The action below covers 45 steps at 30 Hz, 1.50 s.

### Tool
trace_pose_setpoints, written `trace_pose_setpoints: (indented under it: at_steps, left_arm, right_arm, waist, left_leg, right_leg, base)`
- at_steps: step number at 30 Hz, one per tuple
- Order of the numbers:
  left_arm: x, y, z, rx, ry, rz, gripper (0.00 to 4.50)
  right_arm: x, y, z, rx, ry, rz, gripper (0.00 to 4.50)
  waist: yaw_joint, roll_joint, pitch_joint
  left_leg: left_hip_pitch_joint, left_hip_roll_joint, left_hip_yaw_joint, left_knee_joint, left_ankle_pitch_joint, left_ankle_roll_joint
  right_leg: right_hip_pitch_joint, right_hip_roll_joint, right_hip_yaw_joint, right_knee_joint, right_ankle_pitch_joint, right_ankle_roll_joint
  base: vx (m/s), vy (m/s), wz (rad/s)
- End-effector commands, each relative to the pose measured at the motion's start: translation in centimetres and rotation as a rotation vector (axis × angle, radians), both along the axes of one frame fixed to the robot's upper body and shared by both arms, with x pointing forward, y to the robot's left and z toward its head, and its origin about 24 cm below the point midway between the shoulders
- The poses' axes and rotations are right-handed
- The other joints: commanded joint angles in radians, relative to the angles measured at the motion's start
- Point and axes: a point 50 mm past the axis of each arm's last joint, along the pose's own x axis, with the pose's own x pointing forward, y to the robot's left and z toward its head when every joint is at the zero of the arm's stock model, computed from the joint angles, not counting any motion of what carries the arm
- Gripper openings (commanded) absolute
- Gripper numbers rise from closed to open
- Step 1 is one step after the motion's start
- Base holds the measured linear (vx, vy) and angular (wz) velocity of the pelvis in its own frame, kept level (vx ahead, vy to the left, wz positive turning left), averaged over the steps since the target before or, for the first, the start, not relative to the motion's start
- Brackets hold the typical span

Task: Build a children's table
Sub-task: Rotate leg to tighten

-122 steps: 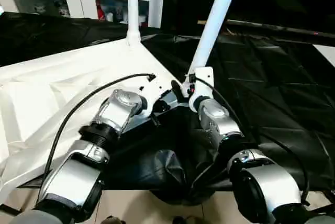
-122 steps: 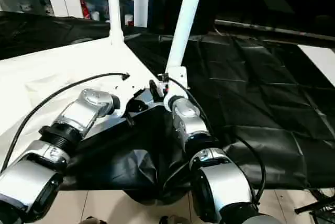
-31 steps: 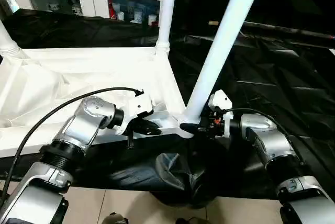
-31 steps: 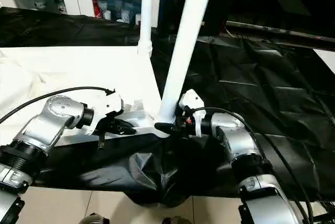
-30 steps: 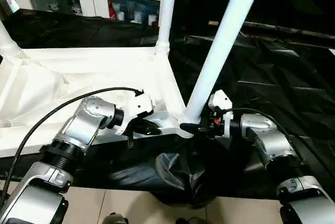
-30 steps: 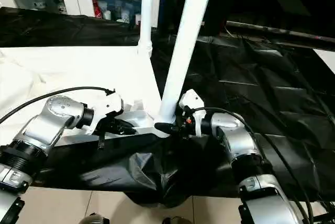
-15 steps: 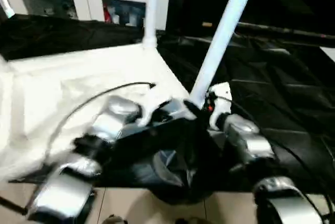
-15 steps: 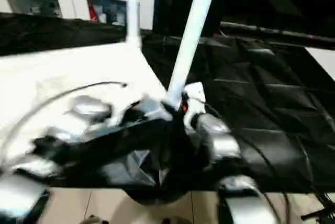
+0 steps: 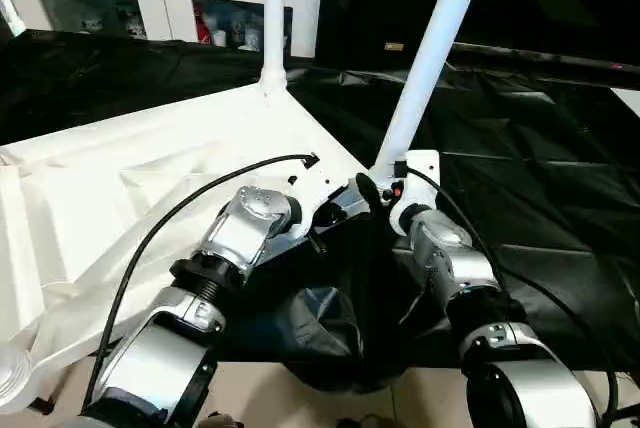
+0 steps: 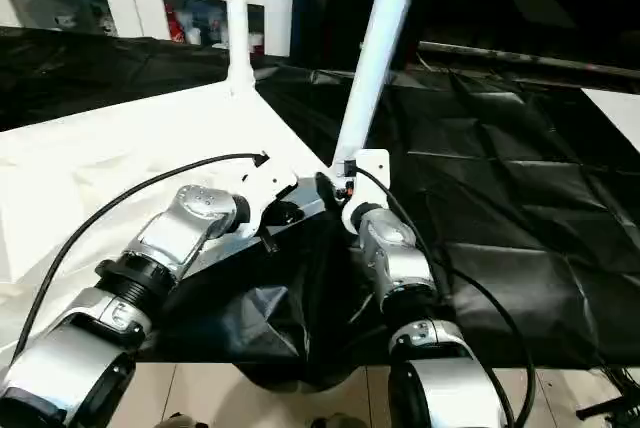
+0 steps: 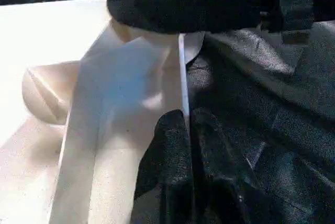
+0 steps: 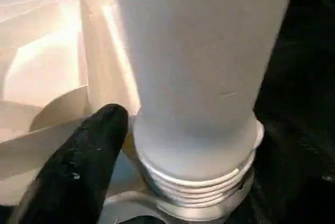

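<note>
A: Lying upside down on the black-draped bench point(image 9: 520, 188), the tabletop point(image 9: 140, 178) shows its ribbed underside, so its corner sockets face up to take the legs.

B: Where do the legs stand?

A: The near leg point(image 9: 428, 58) rises tilted from the corner closest to the robot; in the right wrist view its threaded base point(image 12: 196, 182) sits in the socket with several rings exposed, so it is probably not fully seated. A far leg point(image 9: 272, 8) stands upright at the corner beyond.

B: And the claws?

A: The left claw point(image 11: 186, 145) has its fingers together, pinching the thin edge of the tabletop beside that corner, apparently to steady the slab while the leg is worked. The right claw point(image 9: 372, 191) is at the foot of the near leg. One black finger point(image 12: 78, 171) lies just beside the threads; whether it grips I cannot tell.
</note>
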Motion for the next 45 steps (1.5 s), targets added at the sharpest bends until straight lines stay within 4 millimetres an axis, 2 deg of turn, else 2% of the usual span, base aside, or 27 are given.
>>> trace_pose_setpoints:
  at_steps: [1, 2, 3, 5, 8, 9, 10, 11, 13, 16, 18, 24, 25, 26, 27, 28, 32, 34, 38, 41, 42, 43, 45]
  left_arm:
    - [-0.2, -0.7, 0.3, -0.054, -0.023, -0.063, 0.00]
    - [-0.3, -0.6, 0.3, -0.058, -0.021, -0.074, 0.00]
    - [-0.3, -0.5, 0.3, -0.058, -0.021, -0.074, 0.00]
    - [-0.4, 0.7, 0.1, -0.048, -0.015, -0.107, 0.00]
    - [-0.7, 1.5, 0.2, -0.066, -0.007, -0.145, 0.00]
    - [-0.9, 2.1, 0.1, -0.075, 0.006, -0.170, 0.00]
    - [-1.2, 2.6, 0.2, -0.085, 0.001, -0.221, 0.00]
    - [-1.4, 2.8, 0.3, -0.093, 0.006, -0.253, 0.00]
    - [-1.9, 3.3, 0.4, -0.100, 0.028, -0.301, 0.00]
    - [-2.5, 3.9, 0.5, -0.102, 0.058, -0.359, 0.00]
    - [-2.8, 4.2, 0.6, -0.103, 0.063, -0.396, 0.00]
    - [-3.1, 4.7, 0.7, -0.101, 0.078, -0.430, 0.00]
    - [-3.1, 4.8, 0.8, -0.099, 0.080, -0.430, 0.00]
    - [-3.0, 5.0, 0.8, -0.092, 0.075, -0.418, 0.00]
    - [-3.0, 5.0, 0.8, -0.092, 0.074, -0.416, 0.00]
    - [-3.0, 5.0, 0.8, -0.091, 0.072, -0.411, 0.00]
    - [-3.1, 5.0, 0.8, -0.098, 0.076, -0.410, 0.00]
    - [-3.1, 5.0, 0.8, -0.098, 0.076, -0.411, 0.00]
    - [-3.0, 5.1, 0.8, -0.097, 0.077, -0.400, 0.00]
    - [-2.9, 5.0, 0.7, -0.097, 0.078, -0.379, 0.00]
    - [-2.8, 5.0, 0.7, -0.097, 0.076, -0.369, 0.00]
    - [-2.2, 4.6, 0.4, -0.093, 0.063, -0.292, 0.00]
    - [-1.6, 4.1, 0.2, -0.084, 0.051, -0.231, 0.00]
  right_arm:
    - [-0.3, 1.7, 0.5, 0.013, -0.029, 0.150, 3.92]
    - [-0.4, 1.5, 0.6, 0.016, -0.037, 0.166, 3.92]
    - [-0.4, 1.5, 0.6, 0.015, -0.038, 0.167, 3.92]
    - [-0.7, 0.0, 1.2, -0.041, -0.103, 0.254, 3.92]
    - [-1.2, -1.1, 1.3, -0.082, -0.125, 0.335, 3.92]
    - [-1.6, -1.7, 1.3, -0.101, -0.123, 0.402, 3.92]
    - [-2.2, -2.2, 1.3, -0.124, -0.121, 0.481, 3.92]
    - [-2.5, -2.5, 1.3, -0.132, -0.116, 0.522, 3.92]
    - [-3.1, -3.0, 1.4, -0.132, -0.106, 0.590, 3.92]
    - [-3.4, -3.5, 1.8, -0.123, -0.104, 0.645, 3.92]
    - [-3.3, -3.6, 2.2, -0.118, -0.112, 0.665, 3.92]
    - [-3.3, -3.9, 2.5, -0.149, -0.085, 0.739, 3.92]
    - [-3.4, -4.0, 2.5, -0.160, -0.075, 0.753, 3.77]
    - [-3.4, -4.1, 2.4, -0.178, -0.068, 0.759, 3.59]
    - [-3.3, -4.1, 2.4, -0.179, -0.068, 0.759, 3.59]
    - [-3.3, -4.2, 2.4, -0.179, -0.066, 0.757, 3.59]
    - [-3.2, -4.0, 2.4, -0.162, -0.062, 0.760, 3.09]
    - [-3.2, -4.0, 2.4, -0.158, -0.061, 0.762, 3.07]
    - [-3.5, -3.8, 2.0, -0.138, -0.046, 0.770, 2.78]
    - [-3.6, -3.8, 1.8, -0.121, -0.038, 0.749, 2.76]
    - [-3.6, -3.8, 1.7, -0.116, -0.036, 0.735, 2.74]
    - [-3.3, -3.6, 0.9, -0.084, -0.022, 0.597, 2.74]
    - [-2.9, -3.4, 0.2, -0.067, -0.005, 0.472, 2.74]
  waist:
    - [0.000, 0.008, -0.060]
    - [0.002, 0.010, -0.062]
    - [0.002, 0.010, -0.062]
    - [0.008, 0.007, -0.063]
    - [0.009, 0.006, -0.062]
    - [0.007, 0.005, -0.062]
    - [0.011, 0.006, -0.062]
    - [0.009, 0.005, -0.063]
    - [0.009, 0.005, -0.062]
    - [0.008, 0.009, -0.060]
    - [0.009, 0.010, -0.059]
    - [0.019, 0.004, -0.060]
    - [0.020, 0.002, -0.059]
    - [0.021, -0.001, -0.061]
    - [0.023, 0.001, -0.060]
    - [0.023, -0.002, -0.061]
    - [0.024, -0.006, -0.060]
    - [0.025, -0.003, -0.060]
    - [0.024, -0.003, -0.060]
    - [0.024, -0.001, -0.061]
    - [0.024, -0.002, -0.061]
    - [0.023, 0.001, -0.059]
    - [0.020, 0.005, -0.060]
  left_leg:
    - [0.007, 0.018, -0.018, -0.071, -0.337, 0.010]
    - [0.008, 0.020, -0.016, -0.070, -0.316, 0.016]
    - [0.008, 0.020, -0.016, -0.070, -0.316, 0.016]
    - [0.001, 0.019, -0.014, -0.070, -0.274, 0.030]
    - [0.000, 0.019, -0.012, -0.069, -0.260, 0.042]
    - [-0.003, 0.020, -0.012, -0.071, -0.254, 0.044]
    - [0.000, 0.021, -0.013, -0.070, -0.249, 0.048]
    - [-0.002, 0.024, -0.012, -0.070, -0.236, 0.054]
    - [-0.002, 0.025, -0.012, -0.070, -0.237, 0.058]
    - [0.003, 0.029, -0.012, -0.072, -0.255, 0.051]
    - [0.009, 0.030, -0.011, -0.073, -0.275, 0.041]
    - [0.007, 0.028, -0.009, -0.072, -0.253, 0.033]
    - [0.006, 0.029, -0.010, -0.072, -0.250, 0.034]
    - [0.005, 0.029, -0.009, -0.071, -0.241, 0.035]
    - [0.006, 0.028, -0.009, -0.071, -0.231, 0.036]
    - [0.004, 0.027, -0.008, -0.070, -0.225, 0.038]
    - [0.005, 0.028, -0.008, -0.069, -0.224, 0.040]
    - [0.005, 0.029, -0.009, -0.070, -0.217, 0.040]
    - [0.005, 0.027, -0.008, -0.069, -0.218, 0.040]
    - [0.005, 0.027, -0.008, -0.069, -0.216, 0.038]
    - [0.005, 0.027, -0.008, -0.069, -0.215, 0.038]
    - [0.006, 0.027, -0.008, -0.070, -0.220, 0.033]
    - [0.009, 0.024, -0.010, -0.071, -0.236, 0.014]
  right_leg:
    - [0.036, -0.057, 0.036, -0.097, -0.468, -0.101]
    - [0.035, -0.057, 0.037, -0.095, -0.431, -0.112]
    - [0.035, -0.057, 0.037, -0.095, -0.431, -0.112]
    - [0.044, -0.057, 0.038, -0.088, -0.378, -0.126]
    - [0.046, -0.057, 0.038, -0.088, -0.370, -0.131]
    - [0.047, -0.057, 0.039, -0.087, -0.374, -0.131]
    - [0.047, -0.057, 0.038, -0.089, -0.374, -0.132]
    - [0.048, -0.057, 0.040, -0.083, -0.339, -0.143]
    - [0.048, -0.057, 0.040, -0.079, -0.331, -0.155]
    - [0.044, -0.059, 0.042, -0.080, -0.346, -0.170]
    - [0.039, -0.059, 0.042, -0.085, -0.372, -0.165]
    - [0.042, -0.060, 0.044, -0.082, -0.368, -0.153]
    - [0.042, -0.060, 0.043, -0.081, -0.369, -0.152]
    - [0.044, -0.061, 0.043, -0.080, -0.364, -0.151]
    - [0.043, -0.061, 0.044, -0.079, -0.357, -0.151]
    - [0.043, -0.061, 0.043, -0.078, -0.354, -0.150]
    - [0.042, -0.062, 0.043, -0.079, -0.373, -0.144]
    - [0.042, -0.062, 0.043, -0.078, -0.366, -0.144]
    - [0.042, -0.061, 0.043, -0.078, -0.364, -0.144]
    - [0.043, -0.061, 0.043, -0.078, -0.358, -0.146]
    - [0.043, -0.060, 0.043, -0.078, -0.357, -0.146]
    - [0.041, -0.060, 0.043, -0.078, -0.360, -0.147]
    - [0.039, -0.060, 0.042, -0.082, -0.396, -0.138]
  base:
    - [0.000, 0.000, 0.00]
    - [0.000, 0.000, 0.00]
    - [0.000, 0.000, 0.00]
    - [0.000, 0.000, 0.00]
    - [0.000, 0.000, 0.00]
    - [0.000, 0.000, 0.00]
    - [0.000, 0.000, 0.00]
    - [0.000, 0.000, 0.00]
    - [0.000, 0.000, 0.00]
    - [0.000, 0.000, 0.00]
    - [0.000, 0.000, 0.00]
    - [0.000, 0.000, 0.00]
    - [0.000, 0.000, 0.00]
    - [0.000, 0.000, 0.00]
    - [0.000, 0.000, 0.00]
    - [0.000, 0.000, 0.00]
    - [0.000, 0.000, 0.00]
    - [0.000, 0.000, 0.00]
    - [0.000, 0.000, 0.00]
    - [0.000, 0.000, 0.00]
    - [0.000, 0.000, 0.00]
    - [0.000, 0.000, 0.00]
    - [0.000, 0.000, 0.00]
